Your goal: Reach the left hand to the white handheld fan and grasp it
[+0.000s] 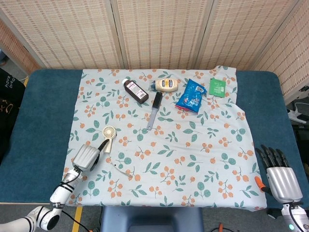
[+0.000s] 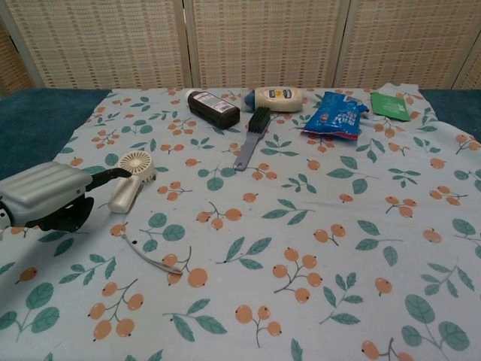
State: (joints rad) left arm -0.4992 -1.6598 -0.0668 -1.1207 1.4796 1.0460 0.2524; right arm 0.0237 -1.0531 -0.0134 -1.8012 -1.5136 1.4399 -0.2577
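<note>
The white handheld fan (image 1: 108, 136) (image 2: 131, 180) lies flat on the floral cloth, its round head away from me and its handle pointing at my left hand. My left hand (image 1: 88, 156) (image 2: 49, 197) rests just short of the handle's near end. Its dark fingers (image 2: 107, 177) reach to the handle's left side, and I cannot tell whether they touch it. Nothing is held in that hand. My right hand (image 1: 281, 175) hovers at the table's near right corner with its fingers straight and apart, holding nothing.
A thin white cord (image 2: 154, 261) lies just right of my left hand. Farther back sit a brown bottle (image 1: 135, 90), a grey brush (image 1: 154, 109), a mayonnaise bottle (image 1: 167, 84), a blue snack bag (image 1: 191, 95) and a green packet (image 1: 217, 86).
</note>
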